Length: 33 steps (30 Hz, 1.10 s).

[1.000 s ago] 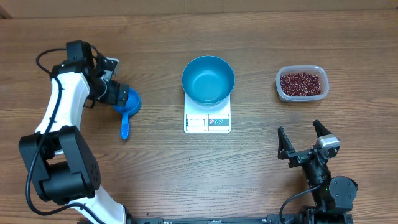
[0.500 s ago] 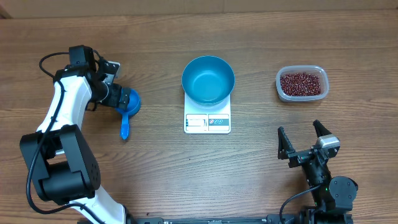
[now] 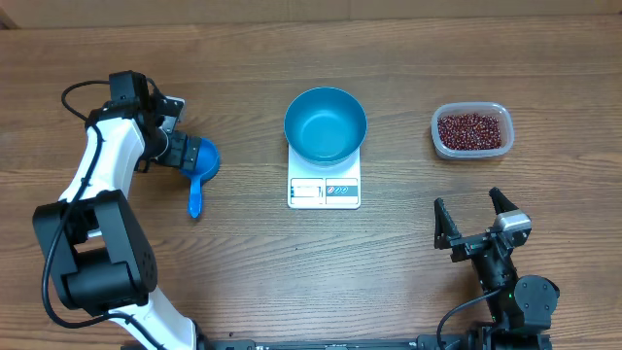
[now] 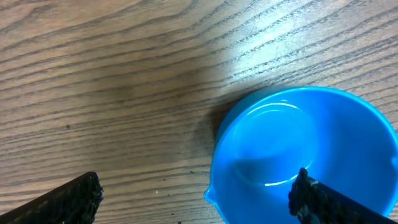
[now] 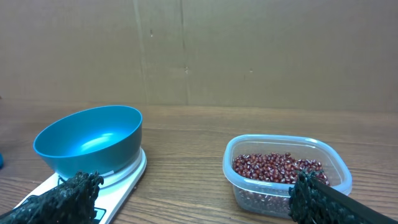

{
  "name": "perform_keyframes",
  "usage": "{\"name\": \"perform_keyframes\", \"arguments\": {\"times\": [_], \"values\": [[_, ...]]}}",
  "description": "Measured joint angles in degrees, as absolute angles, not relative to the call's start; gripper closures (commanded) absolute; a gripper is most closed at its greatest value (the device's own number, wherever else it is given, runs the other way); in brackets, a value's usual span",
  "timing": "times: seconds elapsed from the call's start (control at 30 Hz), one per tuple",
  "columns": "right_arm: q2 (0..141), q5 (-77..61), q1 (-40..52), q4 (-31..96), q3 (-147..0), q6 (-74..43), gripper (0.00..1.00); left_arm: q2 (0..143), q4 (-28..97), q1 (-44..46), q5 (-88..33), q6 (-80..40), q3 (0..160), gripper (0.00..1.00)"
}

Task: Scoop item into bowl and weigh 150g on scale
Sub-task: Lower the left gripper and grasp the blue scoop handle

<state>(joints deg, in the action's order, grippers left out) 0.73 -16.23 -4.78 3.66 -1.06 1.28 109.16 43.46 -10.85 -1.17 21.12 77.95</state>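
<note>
The blue bowl [image 3: 326, 124] [image 5: 87, 140] stands empty on the white scale [image 3: 324, 190] [image 5: 118, 183] at mid-table. Dark red-brown beans [image 3: 471, 129] [image 5: 277, 168] fill a clear plastic tub [image 3: 437, 136] [image 5: 249, 186] at the right. A small blue scoop [image 3: 201, 161] [image 4: 298, 143] lies at the left, with its handle pointing toward the front edge. My left gripper [image 3: 185, 151] [image 4: 196, 199] hangs open over the scoop's cup, with one finger over the cup and the other over bare wood. My right gripper [image 3: 476, 224] [image 5: 196, 199] is open and empty near the front right, facing the tub and scale.
The wooden table [image 3: 321, 262] carries only these things. A cardboard wall [image 5: 186, 50] stands behind the table's far edge. The left arm's white links [image 3: 92, 175] reach along the left side.
My left gripper has moved slightly lower over the scoop's cup. The right arm, bowl, scale and tub have not moved.
</note>
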Motion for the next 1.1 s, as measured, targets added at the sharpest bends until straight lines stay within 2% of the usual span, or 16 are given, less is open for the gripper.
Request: {"name": "perform_keyframes", "arguments": {"times": [0.77, 0.83, 0.97, 1.1], "values": [[0.7, -16.2, -4.8, 3.7, -1.1, 1.3, 0.00, 114.0, 42.6, -9.0, -0.6, 18.3, 78.0, 0.00], [0.7, -16.3, -4.8, 3.7, -1.1, 1.3, 0.00, 114.0, 42.6, -9.0, -0.6, 18.3, 78.0, 0.04], [0.7, -16.3, -4.8, 3.6, -1.1, 1.3, 0.00, 114.0, 42.8, -9.0, -0.8, 18.0, 78.0, 0.24], [0.7, -16.3, -4.8, 3.7, -1.1, 1.3, 0.00, 114.0, 43.2, -9.0, -1.5, 17.7, 78.0, 0.34]]}}
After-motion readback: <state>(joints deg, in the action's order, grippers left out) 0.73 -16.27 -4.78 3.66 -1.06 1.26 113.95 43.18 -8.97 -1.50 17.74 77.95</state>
